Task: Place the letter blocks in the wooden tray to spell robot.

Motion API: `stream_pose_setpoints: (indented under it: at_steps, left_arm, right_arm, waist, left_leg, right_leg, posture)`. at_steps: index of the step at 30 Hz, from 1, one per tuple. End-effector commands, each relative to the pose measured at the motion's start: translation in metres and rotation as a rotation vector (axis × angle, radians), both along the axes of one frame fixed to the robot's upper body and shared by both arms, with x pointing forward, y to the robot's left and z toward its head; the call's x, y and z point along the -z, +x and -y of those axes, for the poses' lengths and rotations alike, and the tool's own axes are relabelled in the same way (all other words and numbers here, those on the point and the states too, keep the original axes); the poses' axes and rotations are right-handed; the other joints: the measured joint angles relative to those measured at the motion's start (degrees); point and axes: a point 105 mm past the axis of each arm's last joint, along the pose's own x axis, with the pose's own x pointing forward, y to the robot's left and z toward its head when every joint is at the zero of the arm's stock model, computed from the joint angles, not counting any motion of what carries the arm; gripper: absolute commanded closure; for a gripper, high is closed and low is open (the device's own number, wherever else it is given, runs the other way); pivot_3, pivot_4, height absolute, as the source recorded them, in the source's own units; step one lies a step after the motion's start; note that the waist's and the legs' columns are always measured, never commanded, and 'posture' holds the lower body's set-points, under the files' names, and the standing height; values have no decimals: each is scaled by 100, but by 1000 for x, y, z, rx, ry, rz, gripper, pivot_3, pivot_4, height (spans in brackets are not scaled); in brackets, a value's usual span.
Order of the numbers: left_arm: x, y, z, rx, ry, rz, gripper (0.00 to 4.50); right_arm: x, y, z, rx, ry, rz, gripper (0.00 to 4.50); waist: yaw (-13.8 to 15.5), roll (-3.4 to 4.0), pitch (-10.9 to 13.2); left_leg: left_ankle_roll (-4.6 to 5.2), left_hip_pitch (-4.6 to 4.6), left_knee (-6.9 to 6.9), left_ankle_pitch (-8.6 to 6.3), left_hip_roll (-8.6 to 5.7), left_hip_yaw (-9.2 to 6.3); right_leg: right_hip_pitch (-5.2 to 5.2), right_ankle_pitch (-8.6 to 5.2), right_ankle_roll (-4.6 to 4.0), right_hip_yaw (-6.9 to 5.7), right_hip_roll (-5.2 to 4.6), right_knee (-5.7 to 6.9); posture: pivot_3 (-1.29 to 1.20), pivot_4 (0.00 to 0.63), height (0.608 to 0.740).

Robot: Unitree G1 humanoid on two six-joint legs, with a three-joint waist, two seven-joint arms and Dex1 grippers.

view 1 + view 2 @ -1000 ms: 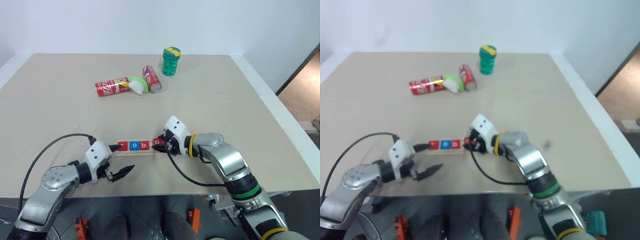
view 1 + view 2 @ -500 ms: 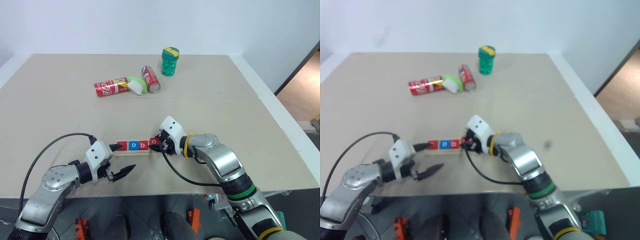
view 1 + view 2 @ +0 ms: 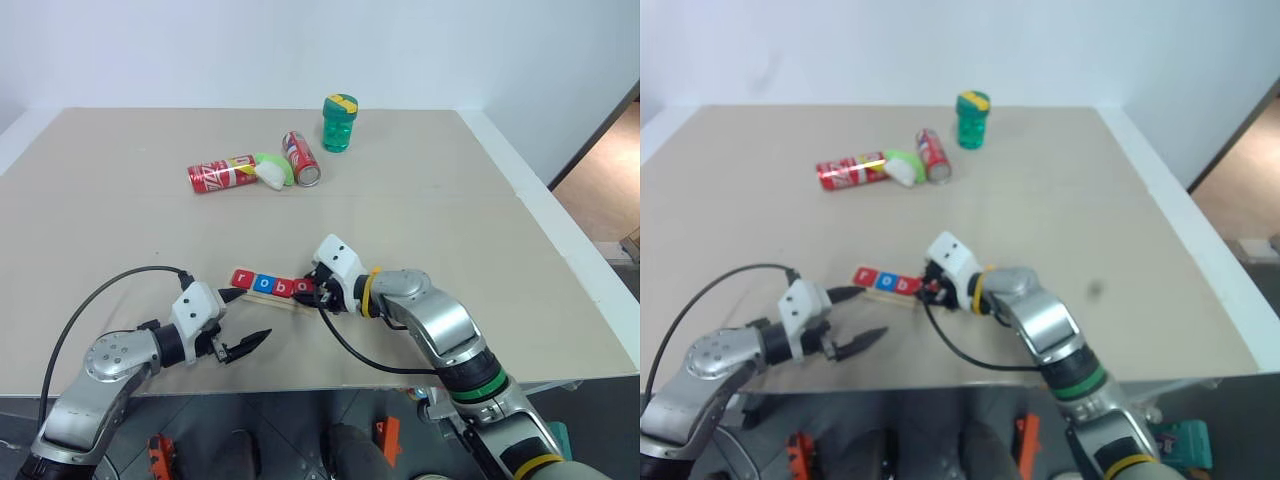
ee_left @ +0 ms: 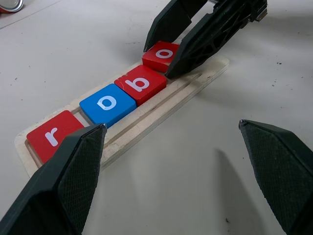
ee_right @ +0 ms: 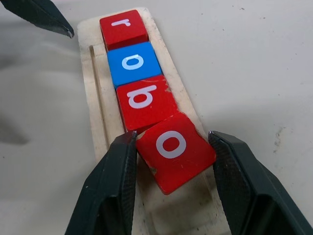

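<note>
While the wooden tray (image 5: 93, 112) lay on the table (image 3: 430, 210) with r, o and b tiles seated in a row, the right gripper (image 5: 171, 147) clamped the second red o tile (image 5: 173, 149), skewed at the row's end. Beside the tray's r end, the left gripper (image 4: 171, 161) stood spread wide, holding nothing.

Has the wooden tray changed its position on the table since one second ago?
Yes. The wooden tray has turned: its end with the r block swung away from the robot, toward the soda cans, which lie unmoved, so the row now slants.
</note>
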Motion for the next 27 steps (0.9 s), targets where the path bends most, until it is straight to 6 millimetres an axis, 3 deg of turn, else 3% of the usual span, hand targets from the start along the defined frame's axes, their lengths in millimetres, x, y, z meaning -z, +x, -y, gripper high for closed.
stream_pose_setpoints:
  at_steps: [1,22,23,27]
  left_arm:
    - [-8,1,3,19,0,40,0]
    - [-4,0,2,25,10,29,0]
    - [-4,0,2,25,10,29,0]
    - [-4,1,2,25,12,31,0]
  right_arm:
    - [-14,0,-5,-13,6,50,2799]
    - [-12,-5,-13,71,7,6,2799]
    - [-13,-6,-13,73,9,4,1734]
    - [-18,-7,-16,72,26,13,375]
  waist:
    - [0,0,0]
    - [-3,-2,-1]
    - [-3,-2,-1]
    - [-3,-2,-1]
  left_leg:
    - [0,0,0,0,0,0]
    - [0,0,0,0,1,-1]
    - [0,0,0,0,1,-1]
    - [0,0,0,0,2,-1]
  right_leg:
    - [0,0,0,0,0,0]
    - [-1,0,-1,-1,0,0]
    - [-1,0,-1,-1,0,0]
    - [-1,0,-1,-1,0,0]
  posture:
    - [0,150,740]
    - [0,150,740]
    - [0,150,740]
    - [0,150,740]
